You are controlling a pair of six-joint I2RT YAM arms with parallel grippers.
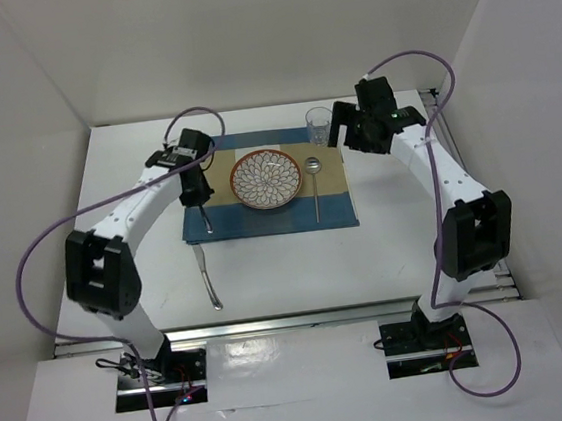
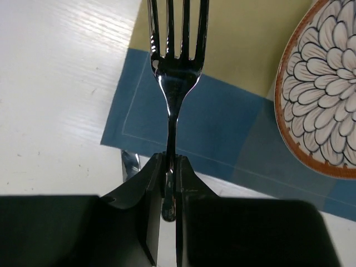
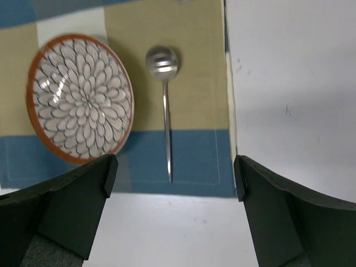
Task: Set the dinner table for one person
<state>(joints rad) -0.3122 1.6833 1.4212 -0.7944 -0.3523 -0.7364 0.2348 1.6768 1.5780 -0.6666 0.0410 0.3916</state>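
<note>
My left gripper [image 2: 170, 167] is shut on the handle of a silver fork [image 2: 177, 61], holding it over the left edge of the blue-and-tan placemat [image 2: 222, 122], tines pointing away. In the top view this gripper [image 1: 200, 201] hangs left of the flower-patterned plate [image 1: 266, 180]. A spoon [image 1: 314, 182] lies on the placemat [image 1: 336, 210] right of the plate. A knife [image 1: 206, 276] lies on the white dinner table [image 1: 297, 269], in front of the placemat's left corner. My right gripper [image 1: 345, 128] is open and empty, raised over the placemat's right edge, to the right of the spoon [image 3: 165, 111] and plate [image 3: 80, 97].
A clear drinking glass [image 1: 319, 126] stands at the placemat's far right corner, close to my right gripper. White walls enclose the table on three sides. A metal rail [image 1: 292, 317] runs along the near edge.
</note>
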